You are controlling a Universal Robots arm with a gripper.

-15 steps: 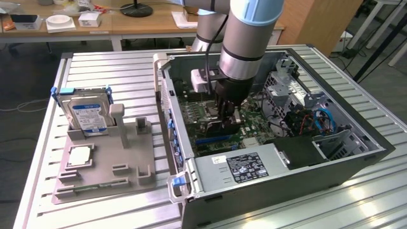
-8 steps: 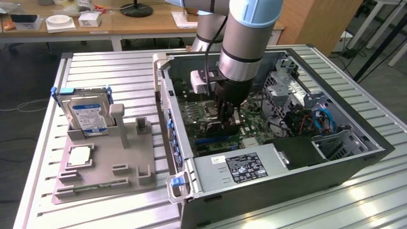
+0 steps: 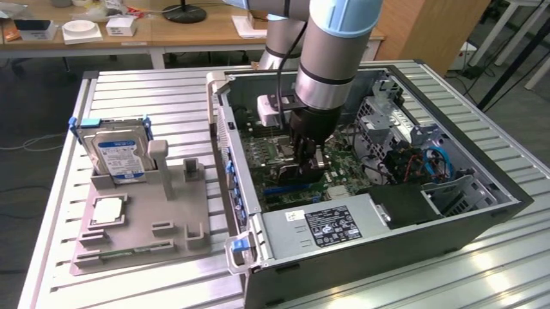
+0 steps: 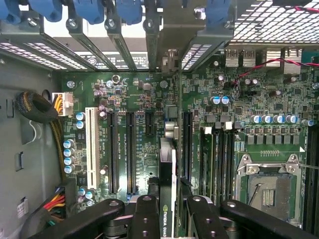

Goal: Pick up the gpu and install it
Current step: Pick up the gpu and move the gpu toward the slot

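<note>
Gpu (image 4: 168, 169) is clamped edge-on in my gripper (image 4: 170, 204); I judge it light, stiff, fragile (hold flat faces, never contacts).

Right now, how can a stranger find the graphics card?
Look into the open computer case. Over its green board, the arm's jaws hold the graphics card on edge. It alone stands up, thin and dark, with a green logo; the slots beside it lie flat.

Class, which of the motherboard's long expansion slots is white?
The end slot beside the column of blue capacitors; the other long slots alongside it are not white.
</note>
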